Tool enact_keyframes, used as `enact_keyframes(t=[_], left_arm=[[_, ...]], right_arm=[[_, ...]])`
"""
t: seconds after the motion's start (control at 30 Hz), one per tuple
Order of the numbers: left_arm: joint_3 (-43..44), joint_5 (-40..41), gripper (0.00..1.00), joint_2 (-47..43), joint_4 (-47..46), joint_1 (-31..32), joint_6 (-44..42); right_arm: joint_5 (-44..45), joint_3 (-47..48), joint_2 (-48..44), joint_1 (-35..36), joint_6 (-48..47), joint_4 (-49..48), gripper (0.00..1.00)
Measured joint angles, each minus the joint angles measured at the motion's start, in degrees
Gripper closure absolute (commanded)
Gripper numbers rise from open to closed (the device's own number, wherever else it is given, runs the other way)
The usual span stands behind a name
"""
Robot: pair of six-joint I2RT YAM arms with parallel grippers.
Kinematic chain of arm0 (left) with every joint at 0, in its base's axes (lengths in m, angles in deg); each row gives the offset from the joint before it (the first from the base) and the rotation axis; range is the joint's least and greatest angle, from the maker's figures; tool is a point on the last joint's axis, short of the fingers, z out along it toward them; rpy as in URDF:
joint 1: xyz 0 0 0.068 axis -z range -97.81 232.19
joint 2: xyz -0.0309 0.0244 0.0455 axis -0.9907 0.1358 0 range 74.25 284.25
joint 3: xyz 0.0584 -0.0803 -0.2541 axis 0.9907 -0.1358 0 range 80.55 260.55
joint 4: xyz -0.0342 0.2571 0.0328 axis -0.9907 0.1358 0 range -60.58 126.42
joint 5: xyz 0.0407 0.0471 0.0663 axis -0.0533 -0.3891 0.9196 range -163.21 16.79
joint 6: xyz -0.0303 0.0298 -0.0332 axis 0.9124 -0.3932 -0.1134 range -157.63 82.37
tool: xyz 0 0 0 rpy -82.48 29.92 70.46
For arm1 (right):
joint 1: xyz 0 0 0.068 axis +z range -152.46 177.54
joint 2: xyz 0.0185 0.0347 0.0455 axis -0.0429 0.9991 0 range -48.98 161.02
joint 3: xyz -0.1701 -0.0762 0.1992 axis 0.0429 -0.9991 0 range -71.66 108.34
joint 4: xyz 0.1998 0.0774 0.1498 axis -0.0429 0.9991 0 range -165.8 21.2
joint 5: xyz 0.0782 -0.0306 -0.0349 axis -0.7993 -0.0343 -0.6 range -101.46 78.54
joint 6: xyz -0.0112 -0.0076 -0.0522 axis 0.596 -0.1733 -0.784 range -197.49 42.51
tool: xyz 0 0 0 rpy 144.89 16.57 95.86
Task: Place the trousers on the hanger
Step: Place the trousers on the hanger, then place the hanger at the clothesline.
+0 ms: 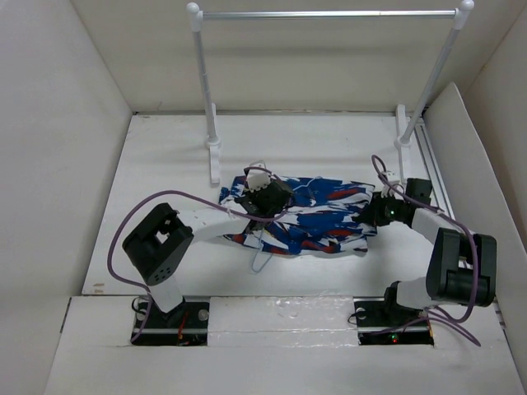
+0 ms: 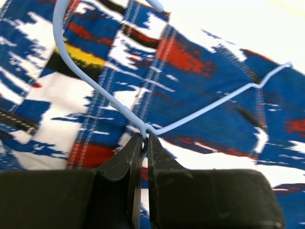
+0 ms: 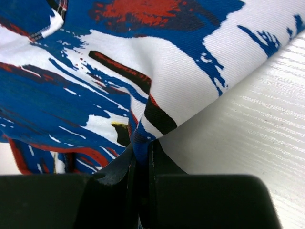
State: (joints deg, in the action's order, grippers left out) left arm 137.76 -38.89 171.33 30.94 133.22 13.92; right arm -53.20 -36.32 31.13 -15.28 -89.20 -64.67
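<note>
The trousers [image 1: 321, 216], blue with white, red and black streaks, lie bunched on the table between the arms. The thin pale hanger [image 2: 119, 107] lies over them; in the top view its wire [image 1: 260, 262] loops out below the cloth. My left gripper [image 1: 265, 196] is shut on the hanger at the twisted neck, seen close in the left wrist view [image 2: 144, 139]. My right gripper [image 1: 372, 216] is shut on a fold at the trousers' right edge, which shows in the right wrist view [image 3: 141, 148] just above the table.
A white-posted rail rack [image 1: 329, 14] stands at the back, its feet [image 1: 214, 152] near the trousers' far side. White walls close in the table [image 1: 165, 164] left, right and behind. A metal rail [image 1: 432, 164] runs along the right edge.
</note>
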Motion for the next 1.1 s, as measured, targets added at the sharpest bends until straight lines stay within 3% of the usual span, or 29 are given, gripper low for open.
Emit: enact_keyframes(t=[0.33,0.37,0.4,0.5,0.57,0.77,0.87,0.93,1.1], left_arm=[[2.75,-0.94,1.00,-1.70,0.55,2.67,3.30],[2.64,-1.14,1.00,-2.47,0.50,2.82,3.67],[2.36,-1.29,1.00,-3.41,0.50,2.95,4.09],[1.84,-1.22,1.00,-5.97,0.61,3.74,5.16],[1.73,-0.81,1.00,-6.86,0.70,4.59,5.57],[1.92,1.95,1.00,-7.15,1.51,8.79,5.57],[2.38,2.51,1.00,-6.86,1.38,9.38,4.76],[2.38,2.54,1.00,-6.84,0.83,9.38,3.39],[2.43,1.68,1.00,-6.84,-0.94,9.35,-2.40]], right_arm=[[3.30,-1.07,-0.24,2.08,-3.15,1.99,0.98],[3.54,-0.96,-0.44,2.19,-3.13,2.51,0.90],[4.07,-0.59,-0.66,2.40,-3.13,3.41,0.65],[6.78,1.64,-1.33,3.54,-3.34,7.32,0.29],[9.14,3.76,-2.45,4.33,-3.56,10.80,0.24],[14.21,12.74,-11.41,8.24,-3.50,18.29,0.23],[13.77,16.70,-16.35,13.29,-2.29,17.73,0.30],[12.70,16.98,-18.95,18.93,0.00,16.13,0.36],[13.53,8.28,-25.42,39.67,12.85,5.16,0.30]])
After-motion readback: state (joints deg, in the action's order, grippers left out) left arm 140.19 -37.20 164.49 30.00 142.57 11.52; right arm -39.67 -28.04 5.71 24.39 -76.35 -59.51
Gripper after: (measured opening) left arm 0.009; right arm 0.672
